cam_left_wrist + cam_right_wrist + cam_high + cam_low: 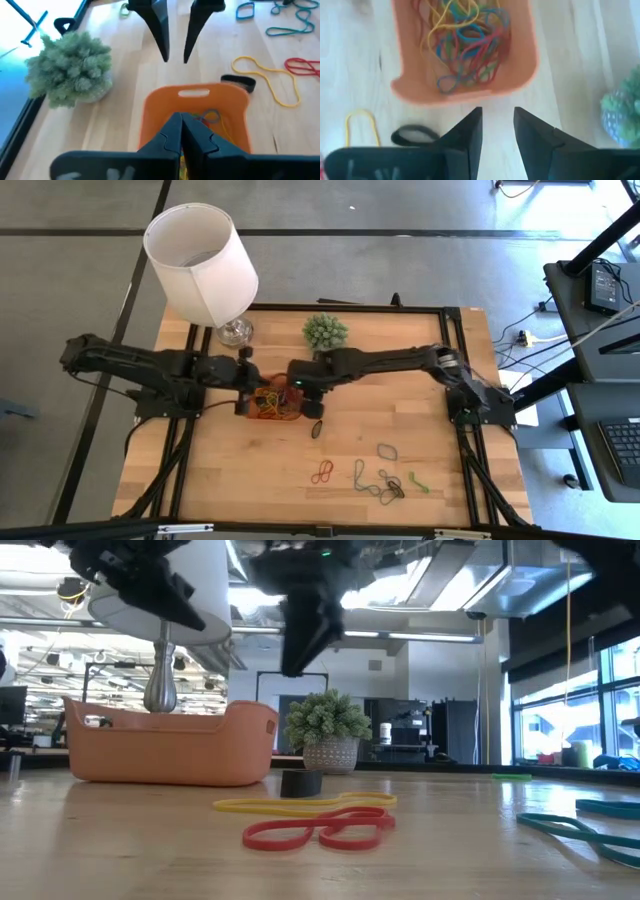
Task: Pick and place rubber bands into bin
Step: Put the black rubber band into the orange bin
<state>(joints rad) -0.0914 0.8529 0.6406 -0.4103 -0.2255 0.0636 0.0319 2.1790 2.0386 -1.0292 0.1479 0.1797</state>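
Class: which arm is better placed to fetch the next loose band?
Right. Its open, empty gripper hangs just past the bin, near the black band; the left gripper is shut at the bin's far side.

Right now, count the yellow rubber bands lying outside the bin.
1: the yellow rubber band lies on the table between the black band and the red band, near the bin. Others possibly hidden.

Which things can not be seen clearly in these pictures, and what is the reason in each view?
- High view: the bin contents are partly covered by the left gripper and right gripper.
- Low view: the bin's wall hides the rubber bands inside; the lamp top is cut off by the edge.
- High view: the loose rubber bands are small.
- Right wrist view: the plant is cut off and blurred.
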